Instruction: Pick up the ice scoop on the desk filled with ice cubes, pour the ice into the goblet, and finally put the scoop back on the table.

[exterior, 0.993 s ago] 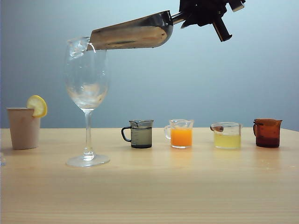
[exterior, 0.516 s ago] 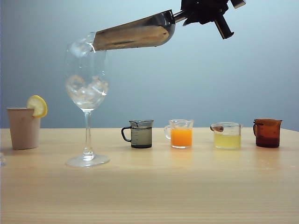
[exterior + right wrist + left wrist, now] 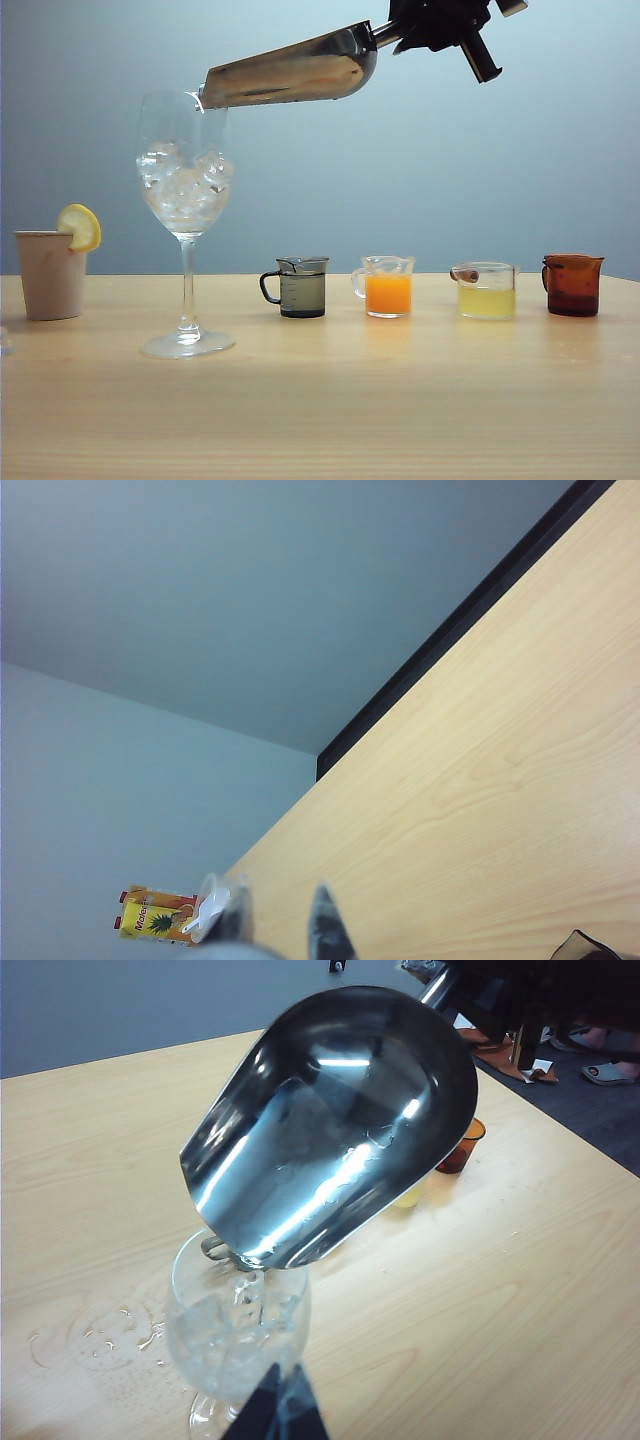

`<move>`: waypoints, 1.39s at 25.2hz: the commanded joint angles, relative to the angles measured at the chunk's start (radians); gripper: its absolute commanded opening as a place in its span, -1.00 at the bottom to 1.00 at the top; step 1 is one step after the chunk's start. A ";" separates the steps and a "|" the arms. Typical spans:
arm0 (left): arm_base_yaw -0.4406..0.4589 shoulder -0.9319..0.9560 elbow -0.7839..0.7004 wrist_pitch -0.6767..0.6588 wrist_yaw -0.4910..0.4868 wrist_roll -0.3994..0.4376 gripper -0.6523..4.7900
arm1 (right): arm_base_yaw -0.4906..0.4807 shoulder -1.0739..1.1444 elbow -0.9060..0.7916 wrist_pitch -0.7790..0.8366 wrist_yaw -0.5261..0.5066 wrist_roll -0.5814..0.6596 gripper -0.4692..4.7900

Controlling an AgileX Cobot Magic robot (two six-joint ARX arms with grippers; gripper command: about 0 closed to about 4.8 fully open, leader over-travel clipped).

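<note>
- The right gripper (image 3: 437, 22) was high above the table (image 3: 320, 400), clamped on the short handle of the ice scoop (image 3: 290, 70).
- The scoop sloped down, away from that gripper, its open lip just over the goblet (image 3: 186, 215) rim.
- The ice cubes (image 3: 185, 185) lay heaped in the goblet's bowl; a second earlier it held almost none.
- The left gripper (image 3: 277, 1407) hovered beside the goblet, only its dark fingertips visible, its jaws shut on nothing.
</note>
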 commanded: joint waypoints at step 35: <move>0.002 -0.003 0.003 0.009 0.003 0.008 -0.78 | -0.023 -0.124 0.029 -0.053 -0.016 -0.002 -0.84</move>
